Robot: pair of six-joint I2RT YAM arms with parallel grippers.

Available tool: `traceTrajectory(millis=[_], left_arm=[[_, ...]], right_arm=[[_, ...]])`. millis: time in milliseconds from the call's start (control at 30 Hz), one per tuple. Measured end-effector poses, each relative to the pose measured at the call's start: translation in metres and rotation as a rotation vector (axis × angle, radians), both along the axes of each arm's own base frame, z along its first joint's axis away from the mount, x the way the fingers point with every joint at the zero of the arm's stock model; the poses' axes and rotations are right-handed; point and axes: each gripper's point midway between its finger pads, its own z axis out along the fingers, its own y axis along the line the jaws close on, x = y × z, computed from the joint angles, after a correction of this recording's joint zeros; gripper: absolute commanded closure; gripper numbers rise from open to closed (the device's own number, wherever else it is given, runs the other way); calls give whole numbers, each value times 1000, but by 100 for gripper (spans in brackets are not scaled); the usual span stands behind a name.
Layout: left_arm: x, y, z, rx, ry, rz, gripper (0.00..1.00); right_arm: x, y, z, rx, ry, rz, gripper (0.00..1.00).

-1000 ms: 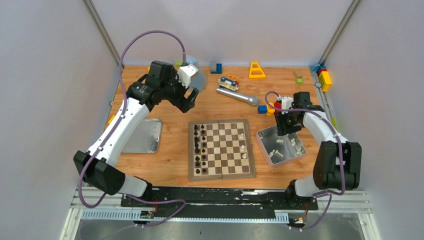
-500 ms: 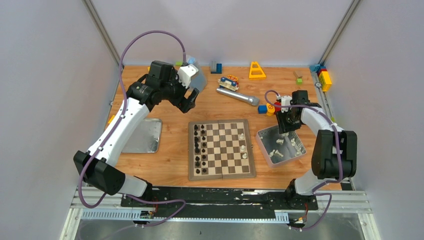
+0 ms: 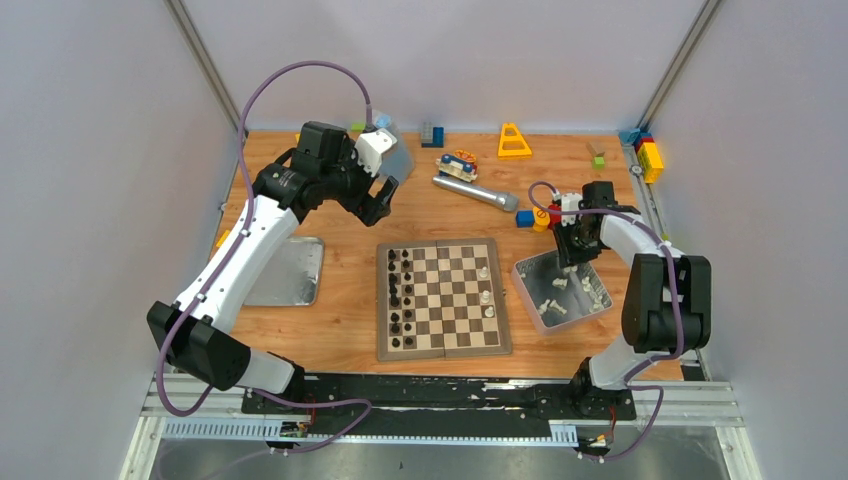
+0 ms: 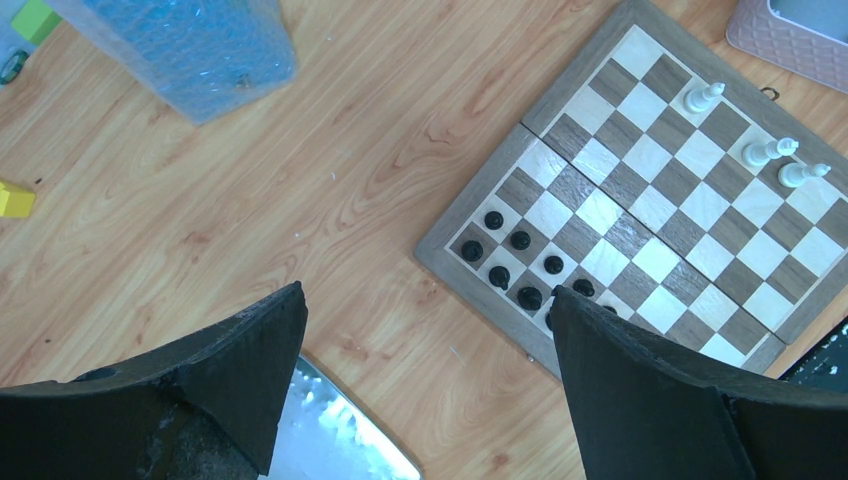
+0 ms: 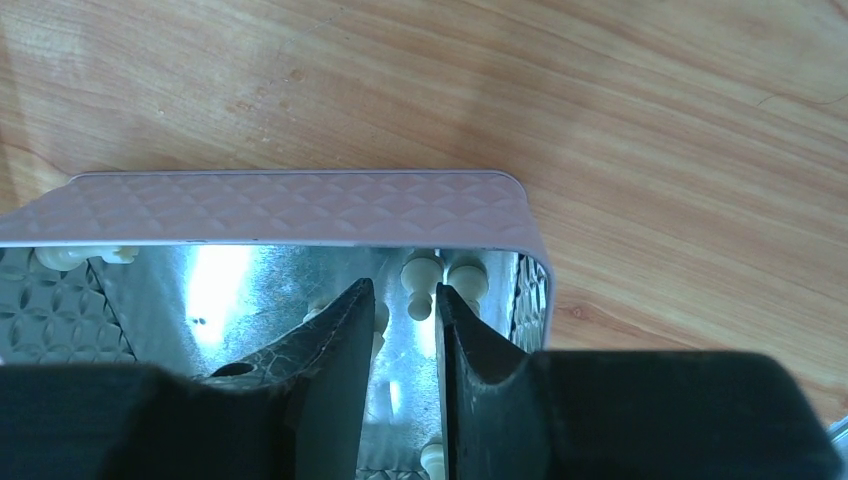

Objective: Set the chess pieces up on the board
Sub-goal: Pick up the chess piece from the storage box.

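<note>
The right gripper [image 5: 402, 300] has narrowed its fingers around 1 tiny cream chess piece [image 5: 420, 268] in the pink plastic tub [image 5: 270, 205] on the right. I cannot tell if they touch it; probably the next pick. The left gripper [image 4: 428, 292] is spread wide.

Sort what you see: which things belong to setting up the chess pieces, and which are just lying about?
Job: board, white chess pieces, tub holding more pieces.
Lying about: yellow triangle, silver cylinder, coloured blocks, metal lid.

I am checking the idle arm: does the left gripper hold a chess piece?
No, the left gripper is wide open, and the table and a corner of the board show between its jaws.
</note>
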Motion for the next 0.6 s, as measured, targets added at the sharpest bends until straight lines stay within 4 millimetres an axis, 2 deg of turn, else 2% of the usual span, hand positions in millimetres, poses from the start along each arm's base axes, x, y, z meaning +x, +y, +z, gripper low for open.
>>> traceTrajectory(millis=[267, 600], left_arm=[[0, 0, 0, 0, 0, 0, 1], [0, 0, 0, 0, 0, 0, 1]], right_arm=[[1, -2, 0, -11, -3, 2, 84], [1, -5, -1, -29, -3, 5, 87]])
